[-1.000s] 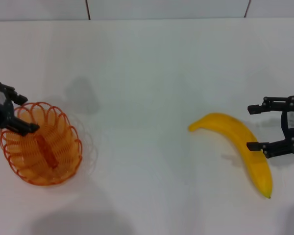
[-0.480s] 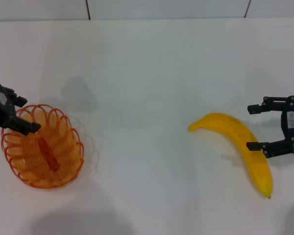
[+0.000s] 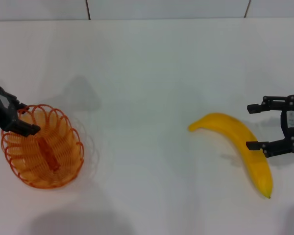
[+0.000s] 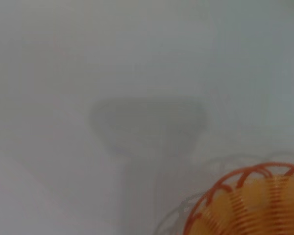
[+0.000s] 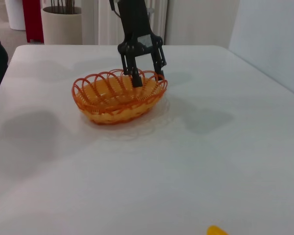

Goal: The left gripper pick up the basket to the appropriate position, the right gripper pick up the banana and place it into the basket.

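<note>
While left gripper (image 3: 20, 119) starts closing on orange wire basket (image 3: 42, 147) rim, right gripper (image 3: 253, 127) wide beside yellow banana (image 3: 240, 147)

Left wrist view is all haze: only a slice of the orange wire basket (image 4: 250, 205) shows at lower right, cut by the frame's edges. In the right wrist view, just the tip of the yellow curved banana (image 5: 215, 230) pokes in at the bottom edge. Head view: the black left gripper (image 3: 14, 119) runs off the left edge.
</note>
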Action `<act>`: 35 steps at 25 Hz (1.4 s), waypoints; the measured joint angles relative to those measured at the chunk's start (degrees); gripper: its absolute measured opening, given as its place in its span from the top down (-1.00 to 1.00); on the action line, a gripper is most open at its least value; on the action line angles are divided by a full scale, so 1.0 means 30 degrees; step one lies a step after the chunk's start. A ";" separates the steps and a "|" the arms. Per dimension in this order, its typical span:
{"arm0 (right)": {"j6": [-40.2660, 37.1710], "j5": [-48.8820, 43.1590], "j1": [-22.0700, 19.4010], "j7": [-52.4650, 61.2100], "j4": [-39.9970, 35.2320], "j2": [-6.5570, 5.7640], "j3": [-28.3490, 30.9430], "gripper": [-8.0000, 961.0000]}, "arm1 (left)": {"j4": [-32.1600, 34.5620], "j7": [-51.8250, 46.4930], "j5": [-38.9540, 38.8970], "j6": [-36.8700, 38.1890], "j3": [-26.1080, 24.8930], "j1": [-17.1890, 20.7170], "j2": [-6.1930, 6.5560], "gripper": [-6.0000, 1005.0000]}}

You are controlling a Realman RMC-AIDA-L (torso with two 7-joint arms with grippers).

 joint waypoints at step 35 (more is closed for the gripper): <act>-0.0146 0.0001 -0.0098 0.0000 0.0000 0.0023 0.0061 -0.84 | -0.0512 -0.2610 -0.0009 -0.0840 0.1667 0.0090 0.0081 0.80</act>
